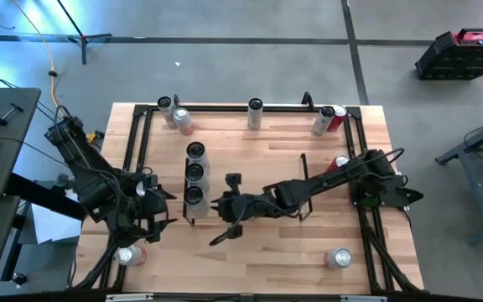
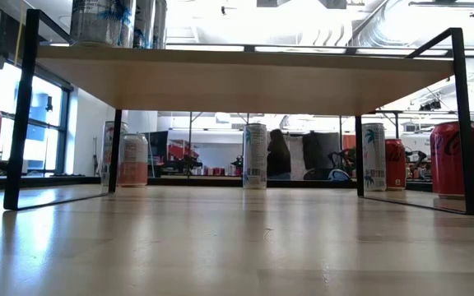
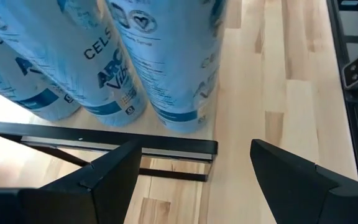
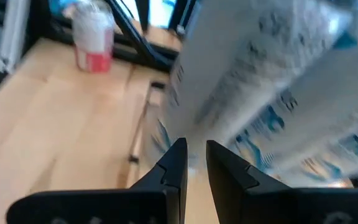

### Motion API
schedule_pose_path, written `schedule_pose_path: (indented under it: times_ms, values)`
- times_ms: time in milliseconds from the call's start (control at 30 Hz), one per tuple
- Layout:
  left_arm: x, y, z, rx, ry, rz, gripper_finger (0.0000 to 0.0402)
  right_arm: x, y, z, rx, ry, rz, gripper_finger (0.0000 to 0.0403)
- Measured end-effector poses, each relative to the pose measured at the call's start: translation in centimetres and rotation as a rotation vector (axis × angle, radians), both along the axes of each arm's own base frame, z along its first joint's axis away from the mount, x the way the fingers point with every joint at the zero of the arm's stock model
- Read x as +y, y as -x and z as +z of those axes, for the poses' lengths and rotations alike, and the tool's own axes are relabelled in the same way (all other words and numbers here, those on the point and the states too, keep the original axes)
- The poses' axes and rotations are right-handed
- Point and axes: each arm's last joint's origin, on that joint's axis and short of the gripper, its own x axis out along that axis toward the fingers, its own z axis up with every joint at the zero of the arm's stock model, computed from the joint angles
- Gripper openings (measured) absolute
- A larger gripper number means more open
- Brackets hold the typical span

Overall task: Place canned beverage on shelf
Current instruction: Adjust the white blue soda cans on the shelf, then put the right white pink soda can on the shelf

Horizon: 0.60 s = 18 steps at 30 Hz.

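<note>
1. My left pincer (image 1: 159, 220) hangs with its dark fingers (image 3: 110, 171) spread wide and nothing between them. I judge they stand apart because the can they brought is already set down.
2. Just ahead of that pincer stand three tall pale-blue printed drink cans (image 3: 173, 62) in a tight row, touching one another. They stand on the low light-wood shelf with thin black wire end frames (image 1: 250, 180), close to the end frame (image 3: 104, 138) nearest my left pincer.
3. My right pincer (image 4: 194, 163) has its fingers drawn almost together, gripping nothing. It sits just beside the same row of cans (image 1: 194, 173) from the opposite side, close enough to steady or nudge them, I'd guess.
4. Other cans wait on the wooden counter (image 1: 267, 260) well away from both pincers: a red-and-white one (image 1: 130, 255) behind my left, a silver one (image 1: 340, 257) off behind my right, and more along the far rail.
5. Clustering the cans at one end leaves the rest of the shelf board free.
</note>
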Motion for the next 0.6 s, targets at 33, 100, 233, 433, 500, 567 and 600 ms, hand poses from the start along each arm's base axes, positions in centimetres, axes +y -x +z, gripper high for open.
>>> schedule_pose_path:
  times_ms: [33, 100, 233, 433, 500, 567, 600]
  values:
    - [-0.1, 0.1, 0.0, -0.005, -0.002, -0.007, 0.0291, 0.1, 0.4, 0.2, 0.016, 0.011, -0.009, 0.0043]
    - [-0.2, 0.6, 0.2, -0.027, -0.002, -0.015, 0.0291, 0.6, 1.8, 1.3, 0.040, 0.019, -0.022, 0.0043]
    - [-0.7, 1.2, 0.4, -0.084, -0.010, -0.013, 0.0291, 1.2, 5.5, 3.7, 0.104, 0.030, -0.084, 0.0043]
    - [-1.5, 1.8, 0.8, -0.171, 0.013, -0.008, 0.0291, 1.2, 11.6, 7.2, 0.124, -0.023, -0.243, 0.0044]
    - [-1.9, 1.8, 0.9, -0.189, 0.043, -0.026, 0.0291, 1.2, 13.4, 8.0, 0.123, -0.062, -0.293, 0.0050]
    - [-2.4, 2.0, 1.1, -0.199, 0.067, -0.063, 0.0291, 1.3, 14.9, 8.4, 0.128, -0.095, -0.333, 0.0060]
    - [-2.7, 2.1, 1.2, -0.204, 0.082, -0.080, 0.0291, 1.4, 15.6, 8.6, 0.130, -0.110, -0.351, 0.0068]
